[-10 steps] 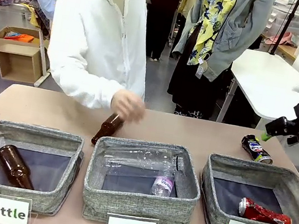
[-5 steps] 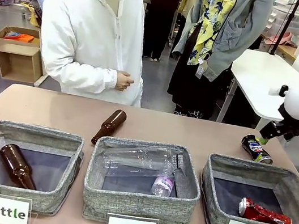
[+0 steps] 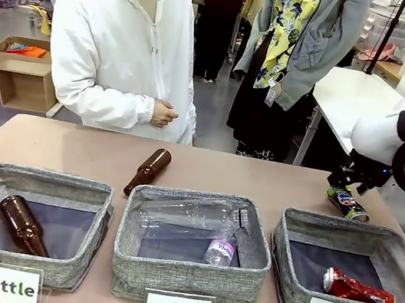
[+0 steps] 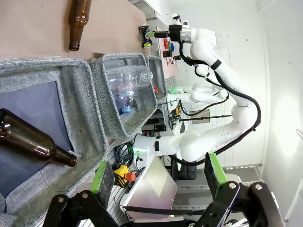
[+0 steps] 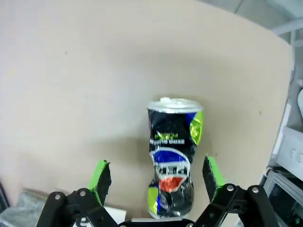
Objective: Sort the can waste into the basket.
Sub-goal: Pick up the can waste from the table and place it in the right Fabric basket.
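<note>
The right gripper (image 3: 346, 180) hangs just above the far right part of the beige table (image 3: 71, 147), over the black dented metal can with the blue, white and yellow label (image 3: 348, 202). In the right wrist view its two green-padded fingers (image 5: 101, 173) stand wide apart, one on each side of this can (image 5: 174, 161), and there is a gap between each pad and the metal, so nothing is gripped. The black can lies on its side on the table, just behind the far rim of the grey woven-fabric basket with the white card "Can" (image 3: 287, 288), outside it. The red crushed metal can with white print (image 3: 358, 289) lies inside this basket, on the dark floor near the right front corner. The left gripper (image 4: 157, 171) also has its fingers apart with nothing between them, at the near left side by the grey "Bottle" basket (image 4: 71, 101). A brown glass bottle (image 3: 148, 171) lies on the table behind the middle "Plastic" basket (image 3: 189, 278). A person in a white jacket (image 3: 122, 52) stands at the far side with one hand (image 3: 164, 113) held at the waist.
</note>
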Available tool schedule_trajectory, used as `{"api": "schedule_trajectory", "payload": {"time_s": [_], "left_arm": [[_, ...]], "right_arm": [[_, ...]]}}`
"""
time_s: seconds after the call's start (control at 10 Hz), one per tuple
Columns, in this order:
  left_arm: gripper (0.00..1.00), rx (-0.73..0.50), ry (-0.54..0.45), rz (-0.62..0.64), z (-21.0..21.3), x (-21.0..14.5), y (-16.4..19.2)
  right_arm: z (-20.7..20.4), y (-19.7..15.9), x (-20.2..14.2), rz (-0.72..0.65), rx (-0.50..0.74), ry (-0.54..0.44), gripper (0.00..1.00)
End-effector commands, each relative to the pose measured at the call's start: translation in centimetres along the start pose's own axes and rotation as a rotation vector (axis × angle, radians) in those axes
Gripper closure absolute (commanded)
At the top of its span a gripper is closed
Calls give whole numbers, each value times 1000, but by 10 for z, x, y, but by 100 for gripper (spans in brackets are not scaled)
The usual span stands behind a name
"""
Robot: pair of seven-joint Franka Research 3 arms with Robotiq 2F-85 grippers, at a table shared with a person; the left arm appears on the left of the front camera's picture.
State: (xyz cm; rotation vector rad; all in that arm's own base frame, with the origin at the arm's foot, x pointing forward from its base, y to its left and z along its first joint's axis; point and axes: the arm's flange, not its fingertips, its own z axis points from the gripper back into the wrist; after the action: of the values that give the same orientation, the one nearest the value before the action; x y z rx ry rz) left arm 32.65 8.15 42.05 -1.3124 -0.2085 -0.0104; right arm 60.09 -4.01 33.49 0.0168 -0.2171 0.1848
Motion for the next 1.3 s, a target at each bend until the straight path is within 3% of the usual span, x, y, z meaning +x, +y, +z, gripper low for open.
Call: {"api": "schedule_trajectory", "payload": {"time_s": [0.0, 0.6, 0.7, 0.8, 0.9, 1.0, 1.1, 1.2], "left_arm": [[0, -4, 4, 8, 2, -3, -3], [0, -4, 4, 8, 2, -3, -3], [0, -4, 4, 8, 2, -3, -3], [0, -4, 4, 8, 2, -3, -3], [0, -4, 4, 8, 2, -3, -3], [0, -4, 4, 8, 2, -3, -3], [0, -4, 4, 8, 2, -3, -3], [0, -4, 4, 8, 2, -3, -3]], "right_arm": [[-7, -3, 15, -22, 6, 29, 0], [-21, -4, 24, -81, -32, 112, 0], [-23, -5, 24, -108, -44, 119, 60], [-24, -6, 24, -105, -38, 128, 60], [-26, -7, 24, -107, -35, 134, 100], [-27, -8, 23, -110, -35, 140, 65], [-29, -9, 23, -110, -33, 145, 100], [-29, -9, 22, -103, -29, 148, 100]]}}
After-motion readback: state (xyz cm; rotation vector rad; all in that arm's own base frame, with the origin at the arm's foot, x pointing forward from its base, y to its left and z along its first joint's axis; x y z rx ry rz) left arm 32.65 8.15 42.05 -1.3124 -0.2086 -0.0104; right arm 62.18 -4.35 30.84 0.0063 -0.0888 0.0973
